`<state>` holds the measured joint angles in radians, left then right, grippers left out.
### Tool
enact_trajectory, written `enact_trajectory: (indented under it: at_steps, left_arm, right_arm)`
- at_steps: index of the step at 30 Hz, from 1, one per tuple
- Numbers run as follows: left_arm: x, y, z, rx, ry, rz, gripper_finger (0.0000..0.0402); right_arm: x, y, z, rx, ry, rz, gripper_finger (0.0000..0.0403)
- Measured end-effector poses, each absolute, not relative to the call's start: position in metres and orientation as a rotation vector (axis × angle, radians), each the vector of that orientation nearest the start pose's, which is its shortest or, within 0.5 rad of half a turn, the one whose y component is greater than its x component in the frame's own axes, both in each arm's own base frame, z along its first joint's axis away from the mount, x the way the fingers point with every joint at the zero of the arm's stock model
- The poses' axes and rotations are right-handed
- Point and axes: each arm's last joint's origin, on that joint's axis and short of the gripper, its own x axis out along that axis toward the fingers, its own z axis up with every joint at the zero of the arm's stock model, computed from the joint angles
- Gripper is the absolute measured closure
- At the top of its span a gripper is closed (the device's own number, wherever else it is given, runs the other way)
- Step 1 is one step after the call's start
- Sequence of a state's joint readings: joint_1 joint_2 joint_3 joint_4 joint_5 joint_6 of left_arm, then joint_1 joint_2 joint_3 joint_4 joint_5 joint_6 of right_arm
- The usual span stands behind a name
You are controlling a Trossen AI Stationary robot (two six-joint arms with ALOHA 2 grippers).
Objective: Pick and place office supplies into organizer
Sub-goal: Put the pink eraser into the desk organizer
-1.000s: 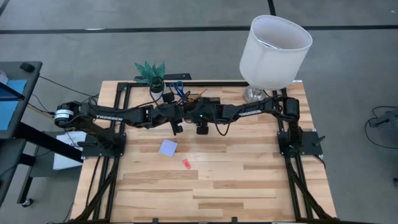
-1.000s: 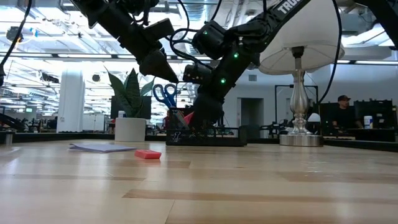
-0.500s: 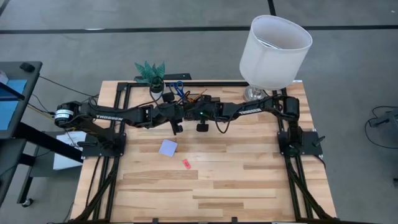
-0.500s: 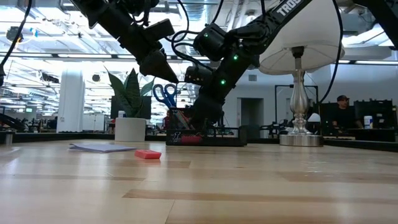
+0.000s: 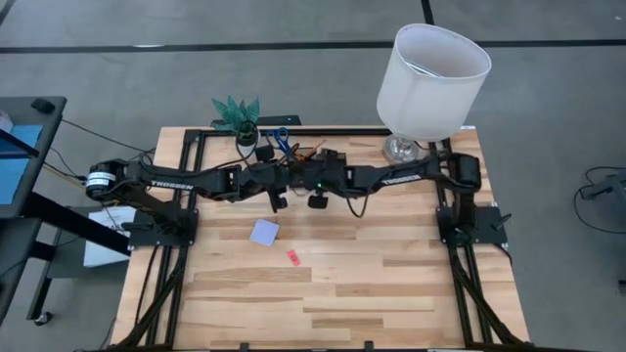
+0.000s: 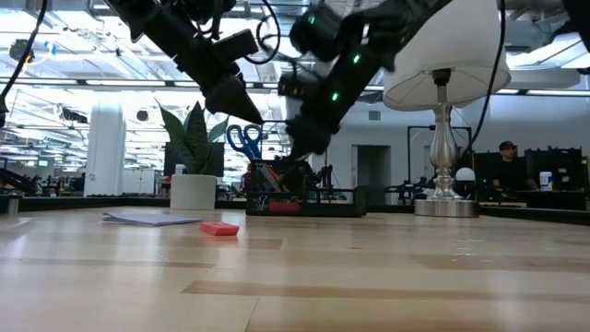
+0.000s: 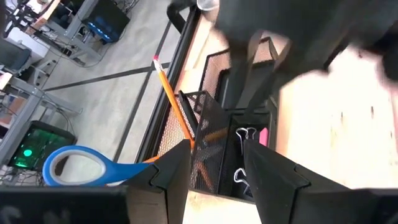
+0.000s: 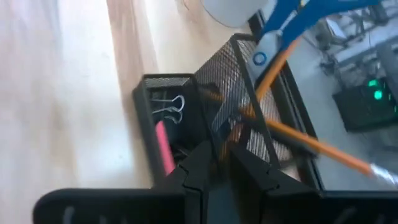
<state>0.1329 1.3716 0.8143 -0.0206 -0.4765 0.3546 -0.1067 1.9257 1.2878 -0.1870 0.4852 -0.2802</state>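
The black mesh organizer [image 5: 296, 154] stands at the upper centre of the high view, at the table's far edge. Its tall cup section holds the blue-handled scissors [image 6: 243, 141] and two orange pencils [image 8: 283, 130], both leaning. Its low tray [image 8: 163, 134] holds silver-handled binder clips [image 8: 166, 105] and a pink-red piece [image 8: 164, 148], which lies flat along the compartment.

My right gripper [image 8: 225, 163] hangs directly above the organizer, at the wall between cup and tray; its jaws are pressed nearly together and carry nothing. My left gripper [image 7: 216, 167] hovers just beside the organizer on the left side of the high view, its jaws spread with a clear gap, empty.

Toward frame centre in the high view, the pale lavender note pad [image 5: 264, 232] lies flat on the wooden table [image 5: 391, 284], and a second pink-red piece [image 5: 292, 257] lies near it, lower and to its right; the two are apart. At upper left of the organizer stands a white pot with a green plant [image 5: 238, 117]; at upper right, a lamp with a white shade [image 5: 432, 68].
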Motion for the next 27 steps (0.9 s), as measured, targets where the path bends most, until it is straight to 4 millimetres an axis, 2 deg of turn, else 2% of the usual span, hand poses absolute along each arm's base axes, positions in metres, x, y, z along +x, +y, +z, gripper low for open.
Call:
enact_trajectory:
  at_steps: [5,8,11,14,19,23,27]
  left_arm:
    - [0.28,0.051,0.23,0.439,0.706,0.483,0.026]
    - [0.28,0.051,0.23,0.424,0.705,0.471,0.026]
    - [0.281,0.048,0.229,0.385,0.694,0.382,0.026]
    - [0.283,0.043,0.228,0.331,0.657,0.173,0.026]
    - [0.285,0.027,0.232,0.225,0.507,-0.354,0.026]
    - [0.282,0.019,0.236,0.118,0.392,-0.691,0.026]
    - [0.277,0.012,0.234,0.002,0.389,-0.895,0.026]
  right_arm:
    - [0.388,-0.023,0.208,-0.237,0.881,-0.515,0.0357]
    - [0.377,0.006,0.215,-0.151,0.872,-0.572,0.0357]
    - [0.365,0.041,0.215,-0.159,0.839,-0.697,0.0358]
    - [0.347,0.075,0.214,-0.17,0.744,-0.847,0.0358]
    - [0.312,0.125,0.214,-0.088,0.506,-0.964,0.0358]
    - [0.293,0.152,0.215,-0.036,0.382,-0.945,0.0358]
    - [0.285,0.167,0.217,-0.041,0.322,-0.903,0.0358]
